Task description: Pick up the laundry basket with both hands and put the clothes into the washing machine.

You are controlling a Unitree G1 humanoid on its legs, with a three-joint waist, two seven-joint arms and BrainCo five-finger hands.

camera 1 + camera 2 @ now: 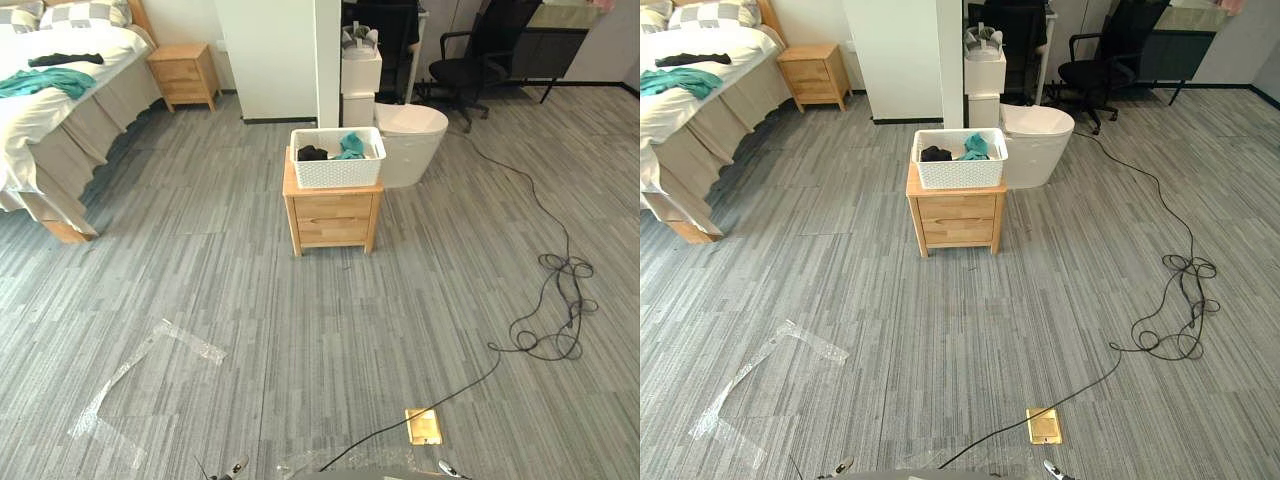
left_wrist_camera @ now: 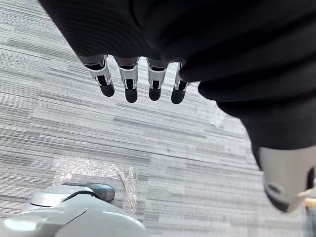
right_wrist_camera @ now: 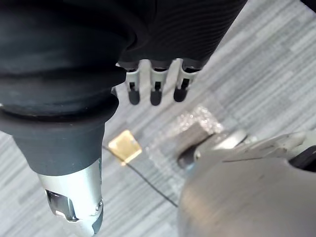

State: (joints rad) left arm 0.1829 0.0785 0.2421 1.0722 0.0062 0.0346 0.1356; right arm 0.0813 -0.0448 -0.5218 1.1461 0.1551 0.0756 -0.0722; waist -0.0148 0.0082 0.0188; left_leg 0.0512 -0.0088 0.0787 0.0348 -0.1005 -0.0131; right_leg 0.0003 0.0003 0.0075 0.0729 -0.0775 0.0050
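Observation:
A white perforated laundry basket [image 1: 337, 160] stands on a small wooden nightstand [image 1: 332, 215] in the middle of the room, some way ahead of me. Dark and teal clothes [image 1: 350, 146] lie inside it. Right behind it sits a white rounded appliance [image 1: 412, 140]. My left hand [image 2: 129, 81] hangs over the grey floor, fingers straight and holding nothing. My right hand [image 3: 155, 86] hangs the same way at my other side, also with nothing in it. Both hands are far from the basket.
A bed [image 1: 60, 90] with clothes on it fills the far left, with a second nightstand [image 1: 183, 75] beside it. A white partition [image 1: 275, 60] and a black office chair [image 1: 480, 50] stand at the back. A brass floor plate [image 1: 423, 426] and clear tape [image 1: 150, 365] lie near me.

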